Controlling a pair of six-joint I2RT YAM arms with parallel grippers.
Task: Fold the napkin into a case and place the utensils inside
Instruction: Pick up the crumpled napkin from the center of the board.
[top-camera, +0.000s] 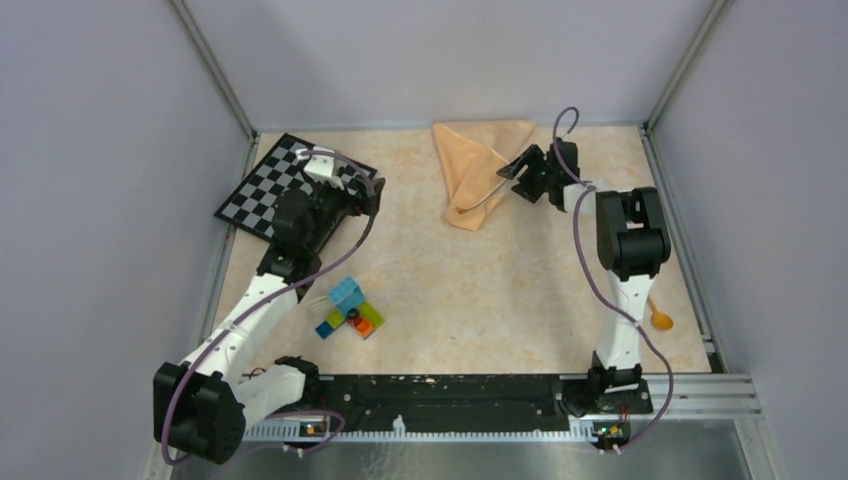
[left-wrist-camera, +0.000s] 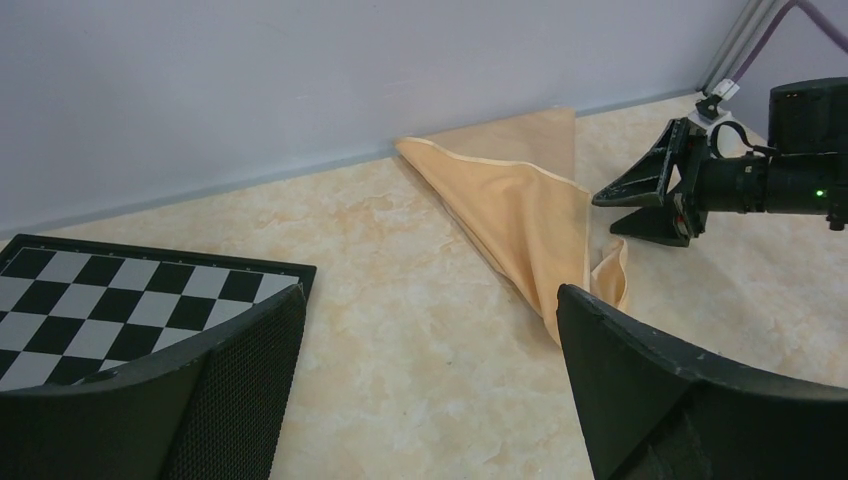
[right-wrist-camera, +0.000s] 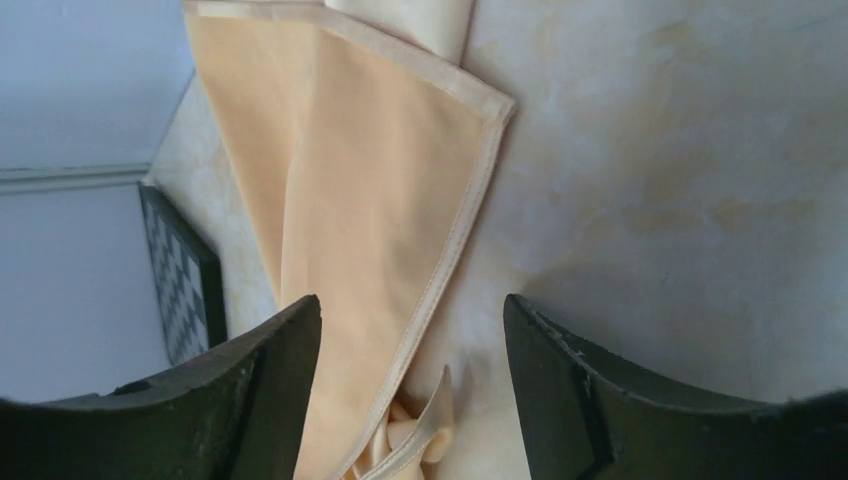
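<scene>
- Table (top-camera: 500, 290): beige marbled top, matte, boxed in on three sides by pale lavender-grey walls (top-camera: 450, 60). A grey metal post (top-camera: 215, 70) stands in each far corner, and an aluminium rail (top-camera: 700, 395) runs along the near edge.
- Napkin (top-camera: 478, 165): peach-orange, lying in a rough triangle at the far edge, right of centre. Its broad side is against the back wall and its point is bunched toward the near side. Not formed into a case.
- Spoon (top-camera: 660, 318): on the table near the right edge, beside the right arm and partly hidden by it, well apart from the napkin.
- Right gripper (right-wrist-camera: 410, 305): jaws spread wide, straddling the napkin's hemmed right edge, gripping nothing.
- Left gripper (left-wrist-camera: 430, 295): jaws wide and empty, high over the checkerboard (top-camera: 262, 185) at far left.
- Toy bricks (top-camera: 350, 310): clustered near left of centre.
</scene>
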